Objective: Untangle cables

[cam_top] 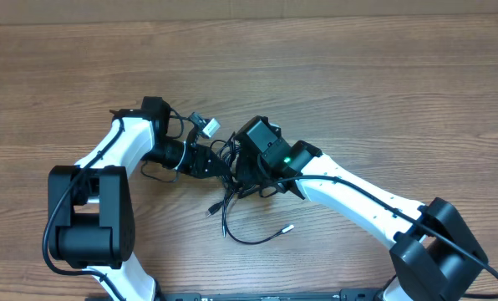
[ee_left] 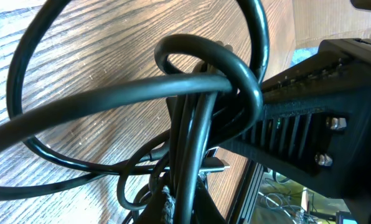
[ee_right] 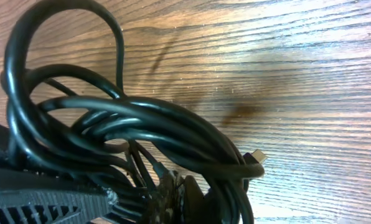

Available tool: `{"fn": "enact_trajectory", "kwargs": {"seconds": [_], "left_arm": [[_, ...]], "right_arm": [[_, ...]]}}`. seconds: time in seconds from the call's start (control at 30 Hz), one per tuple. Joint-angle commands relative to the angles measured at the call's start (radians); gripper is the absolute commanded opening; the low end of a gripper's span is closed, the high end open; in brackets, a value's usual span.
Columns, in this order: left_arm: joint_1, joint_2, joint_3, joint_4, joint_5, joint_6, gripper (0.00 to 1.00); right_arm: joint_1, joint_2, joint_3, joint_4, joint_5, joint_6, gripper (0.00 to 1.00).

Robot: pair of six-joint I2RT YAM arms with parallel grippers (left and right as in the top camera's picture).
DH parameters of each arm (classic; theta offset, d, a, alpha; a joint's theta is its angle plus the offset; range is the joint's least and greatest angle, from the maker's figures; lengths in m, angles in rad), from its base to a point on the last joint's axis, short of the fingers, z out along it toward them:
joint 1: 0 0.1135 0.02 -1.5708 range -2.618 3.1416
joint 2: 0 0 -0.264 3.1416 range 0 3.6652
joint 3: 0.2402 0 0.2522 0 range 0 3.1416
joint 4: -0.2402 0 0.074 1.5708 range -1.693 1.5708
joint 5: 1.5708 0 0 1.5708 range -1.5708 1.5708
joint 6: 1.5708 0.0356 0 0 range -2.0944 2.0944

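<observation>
From overhead, the tips of the left gripper (cam_top: 211,161) and the right gripper (cam_top: 247,170) are buried in the knot of cables (cam_top: 226,221), so it cannot be told which strand either one pinches. The plug ends are small but visible below the grippers. In both wrist views the cables loom close and slightly blurred. Their loops are cut off by the left, top and near edges.
</observation>
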Motion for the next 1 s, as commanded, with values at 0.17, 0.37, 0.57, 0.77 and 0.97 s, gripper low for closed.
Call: {"fn": "enact_trajectory", "kwargs": {"seconds": [0.17,0.37,0.57,0.77,0.97], "left_arm": [[-0.006,0.003,0.010,0.000,0.040,0.019,0.04],[-0.006,0.003,0.010,0.000,0.040,0.019,0.04],[-0.006,0.003,0.010,0.000,0.040,0.019,0.04],[-0.006,0.003,0.010,0.000,0.040,0.019,0.04],[-0.006,0.003,0.010,0.000,0.040,0.019,0.04]], "right_arm": [[-0.005,-0.116,0.009,-0.136,-0.116,-0.015,0.04],[0.010,-0.063,0.008,-0.150,-0.115,-0.015,0.04],[0.013,0.015,0.008,-0.103,-0.097,-0.015,0.05],[0.012,0.055,0.008,0.004,-0.053,-0.015,0.05],[-0.034,0.010,0.031,0.035,-0.137,-0.025,0.04]]}}
